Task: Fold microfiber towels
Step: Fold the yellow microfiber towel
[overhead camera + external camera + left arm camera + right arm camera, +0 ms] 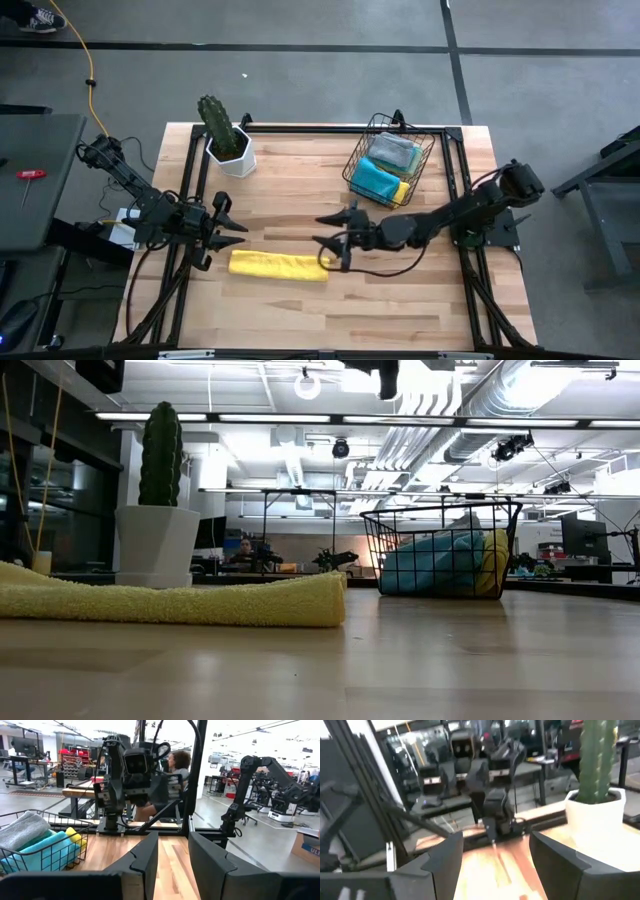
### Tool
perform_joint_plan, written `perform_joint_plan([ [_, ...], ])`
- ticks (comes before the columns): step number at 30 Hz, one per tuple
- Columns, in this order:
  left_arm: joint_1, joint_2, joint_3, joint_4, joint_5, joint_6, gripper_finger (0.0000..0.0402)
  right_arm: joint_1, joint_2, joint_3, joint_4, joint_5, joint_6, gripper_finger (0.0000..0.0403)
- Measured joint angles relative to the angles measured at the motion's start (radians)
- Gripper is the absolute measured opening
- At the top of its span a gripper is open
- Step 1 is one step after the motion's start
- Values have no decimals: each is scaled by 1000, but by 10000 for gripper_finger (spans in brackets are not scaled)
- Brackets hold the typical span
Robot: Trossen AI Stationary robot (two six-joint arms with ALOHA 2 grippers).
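Note:
A yellow microfiber towel (278, 265) lies folded into a long strip flat on the table (400, 300); in the low view this yellow towel (180, 600) is a low roll-like band. More towels, grey (22, 830), teal (40, 852) and yellow (75, 837), are bunched in the black wire basket (390, 160). My left gripper (226, 224) hovers open just beyond the strip's left end. My right gripper (328, 238) hovers open above the strip's right end, fingers level and pointing left. Parts of both grippers show at the top edge of the low view, and nothing lies between their fingers.
A cactus in a white pot (228, 145) stands at the far left of the table. The wire basket (440, 550) stands at the far right. A black frame (300, 128) rims the table. A person (175, 765) sits beyond the table. Bare wood lies toward the near edge.

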Motion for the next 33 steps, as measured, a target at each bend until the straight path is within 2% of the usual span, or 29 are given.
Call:
perform_joint_plan([
  [3,0,1,0,-4,0,0,99,0,56,94,-101,-6,17,220],
  [6,0,2,0,-4,0,0,99,1,134,270,-411,-5,114,220],
  [11,0,2,0,-14,0,0,99,28,295,572,-1065,-1,487,220],
  [14,0,2,0,-18,0,0,99,76,377,669,-1332,-2,723,220],
  [17,0,2,0,-19,0,-1,99,130,432,696,-1470,0,969,220],
  [21,0,2,0,-17,0,0,99,178,456,643,-1443,14,1213,220],
  [25,0,2,0,-11,-1,0,99,170,459,552,-1337,16,1329,220],
  [33,1,2,0,-11,-11,0,99,109,458,427,-1089,-77,1314,220],
])
